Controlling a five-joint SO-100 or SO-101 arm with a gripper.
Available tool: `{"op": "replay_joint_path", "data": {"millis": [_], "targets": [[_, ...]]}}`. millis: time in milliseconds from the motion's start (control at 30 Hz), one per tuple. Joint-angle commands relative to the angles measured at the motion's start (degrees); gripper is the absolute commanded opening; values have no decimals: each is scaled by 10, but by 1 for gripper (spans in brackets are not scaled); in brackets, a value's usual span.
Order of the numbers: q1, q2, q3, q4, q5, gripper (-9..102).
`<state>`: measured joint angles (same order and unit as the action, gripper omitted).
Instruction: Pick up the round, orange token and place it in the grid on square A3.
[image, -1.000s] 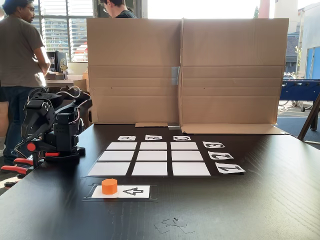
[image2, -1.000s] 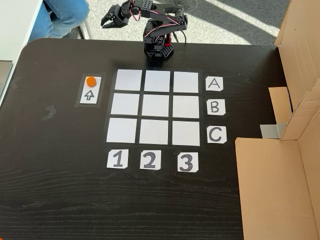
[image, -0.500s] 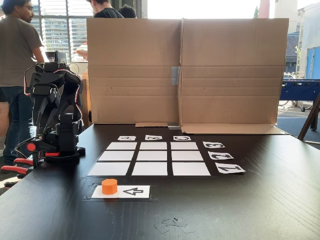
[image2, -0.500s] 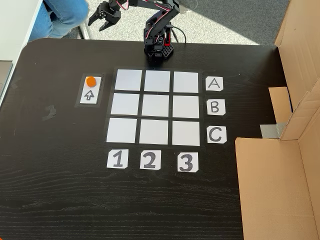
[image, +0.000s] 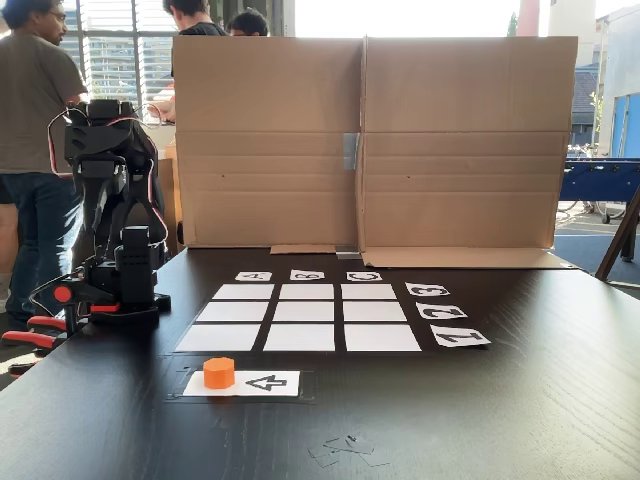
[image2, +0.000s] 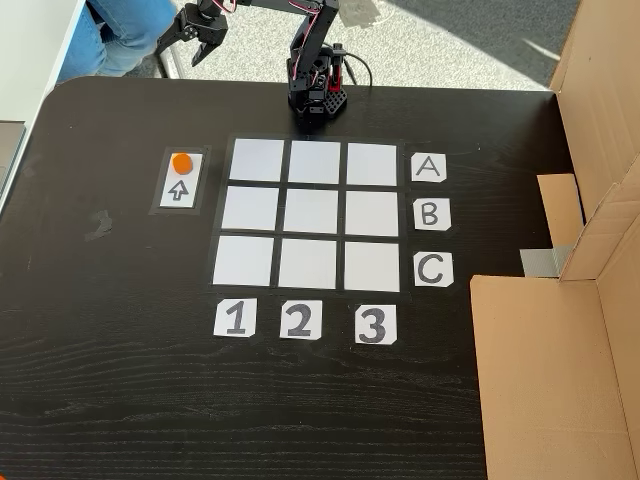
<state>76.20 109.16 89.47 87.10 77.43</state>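
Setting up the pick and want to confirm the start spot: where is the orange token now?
In the fixed view from above, the orange token sits left of the grid, on the white arrow card, at the end its arrow points to.

Low table-edge view, steep overhead — shared grid (image: 300, 318).

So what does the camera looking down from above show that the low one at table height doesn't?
From above: the open gripper past the table edge, and readable labels, so square A3 can be identified. From table height: standing people and windows behind an upright cardboard wall. Both show the orange token on the arrow card, apart from the grid.
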Motion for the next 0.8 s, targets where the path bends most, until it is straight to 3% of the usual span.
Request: {"op": "replay_joint_path", "data": {"millis": [0,233,767], "targets": [[-13,-44,-55,5,-18,40],[-47,-124,-97,-4,-79,40],[-104,-282,-209,-7,-109,40]]}}
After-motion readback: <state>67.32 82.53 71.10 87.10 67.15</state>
